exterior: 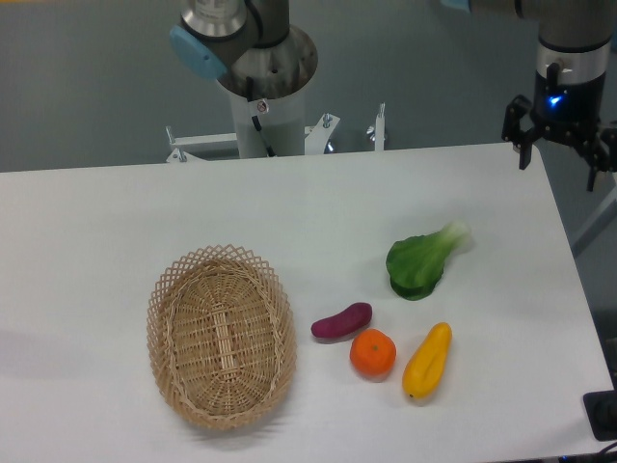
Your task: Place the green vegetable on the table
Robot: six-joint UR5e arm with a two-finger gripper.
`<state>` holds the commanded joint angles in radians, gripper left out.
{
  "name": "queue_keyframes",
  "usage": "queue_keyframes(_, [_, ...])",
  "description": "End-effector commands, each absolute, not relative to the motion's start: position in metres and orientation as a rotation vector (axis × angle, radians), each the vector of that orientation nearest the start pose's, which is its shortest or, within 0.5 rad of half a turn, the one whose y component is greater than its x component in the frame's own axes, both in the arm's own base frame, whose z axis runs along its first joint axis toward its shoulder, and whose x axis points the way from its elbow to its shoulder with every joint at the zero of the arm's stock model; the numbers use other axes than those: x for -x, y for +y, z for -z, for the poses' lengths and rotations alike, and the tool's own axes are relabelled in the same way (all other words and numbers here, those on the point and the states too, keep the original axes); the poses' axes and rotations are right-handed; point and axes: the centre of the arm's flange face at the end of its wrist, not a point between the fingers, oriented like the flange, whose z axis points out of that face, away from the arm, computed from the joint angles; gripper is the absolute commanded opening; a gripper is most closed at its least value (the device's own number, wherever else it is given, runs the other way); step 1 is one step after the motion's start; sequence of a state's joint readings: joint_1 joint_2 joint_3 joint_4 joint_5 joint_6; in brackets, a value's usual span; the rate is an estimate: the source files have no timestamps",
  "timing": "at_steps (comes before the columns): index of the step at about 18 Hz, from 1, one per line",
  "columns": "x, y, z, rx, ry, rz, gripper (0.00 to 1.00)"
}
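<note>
Green vegetable (420,264) flat on the table (116,212), right of centre, pale stem end pointing to 2 o'clock, leaves to 8 o'clock. Free of any grip, apart from everything else. Gripper (560,147) high at the table's far right edge, at 2 o'clock from the vegetable and well apart from it, fingers spread, nothing between them.

Task looks done, judging by the layout. Little left to go wrong:
- Rounded leafy toy, could roll or rock if table gets bumped; nearest neighbours are purple vegetable (341,321) at 8 o'clock, orange (372,353) at 7 o'clock, yellow vegetable (427,362) at 6 o'clock, none touching.
- Low arm pass over that cluster could knock pieces about or push one off the near edge.
- Wicker basket (220,334) far off at 8 o'clock, no risk there.
</note>
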<state>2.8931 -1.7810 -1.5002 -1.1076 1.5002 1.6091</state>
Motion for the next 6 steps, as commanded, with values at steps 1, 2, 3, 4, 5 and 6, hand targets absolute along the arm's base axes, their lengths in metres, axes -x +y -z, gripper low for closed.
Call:
queue_keyframes(1, [0.5501,0.2844,-0.4611,2.968,0.446,-0.476,1.00])
queue_keyframes(2, [0.5501,0.2845,-0.4611,2.966,0.446,-0.476,1.00])
queue_keyframes(3, [0.5499,0.2845,-0.4603,2.967,0.446,-0.473,1.00])
queue_keyframes(4, [0.5494,0.2851,-0.4597,2.968,0.448,-0.474,1.00])
queue_keyframes(5, [0.5493,0.2851,-0.4589,2.968,0.448,-0.471,1.00])
queue_keyframes(6, [0.5493,0.2851,-0.4589,2.968,0.448,-0.471,1.00])
